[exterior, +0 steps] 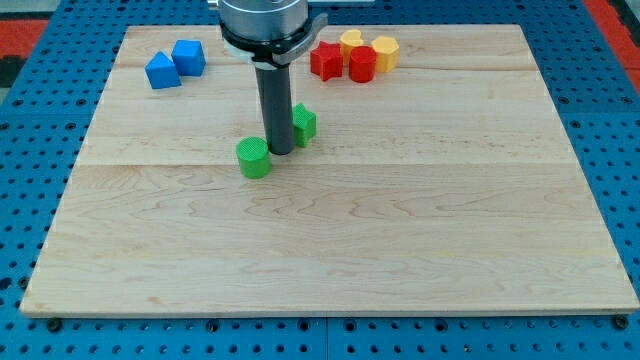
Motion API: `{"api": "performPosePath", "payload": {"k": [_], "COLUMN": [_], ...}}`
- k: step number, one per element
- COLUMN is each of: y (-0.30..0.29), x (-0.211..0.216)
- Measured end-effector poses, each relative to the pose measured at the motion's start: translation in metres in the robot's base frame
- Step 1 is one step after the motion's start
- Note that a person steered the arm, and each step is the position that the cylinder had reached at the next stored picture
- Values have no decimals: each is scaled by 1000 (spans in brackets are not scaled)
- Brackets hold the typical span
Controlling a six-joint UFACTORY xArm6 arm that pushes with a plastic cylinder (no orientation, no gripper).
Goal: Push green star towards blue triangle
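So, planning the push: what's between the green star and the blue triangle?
Camera view: my tip beside the green star, then bare board to the blue triangle.

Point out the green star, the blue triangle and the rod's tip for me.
green star (304,123), camera view, on its part showing right of the rod.
blue triangle (162,72), camera view, on its front face.
my tip (280,150), camera view, the rod's very end, between the two green blocks.

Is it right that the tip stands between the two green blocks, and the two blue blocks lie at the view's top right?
Not quite. In the camera view my tip does stand between the green blocks, but the blue blocks lie at the view's top left.
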State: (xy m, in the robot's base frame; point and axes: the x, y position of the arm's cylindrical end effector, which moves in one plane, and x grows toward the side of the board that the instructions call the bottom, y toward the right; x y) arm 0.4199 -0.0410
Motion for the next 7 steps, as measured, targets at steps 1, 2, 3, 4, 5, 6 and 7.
{"api": "performPosePath", "payload": {"k": [1, 2, 3, 4, 5, 6, 7], "y": [48, 66, -10, -99, -3, -63, -121], "x": [5, -4, -73, -102, -51, -39, -59]}}
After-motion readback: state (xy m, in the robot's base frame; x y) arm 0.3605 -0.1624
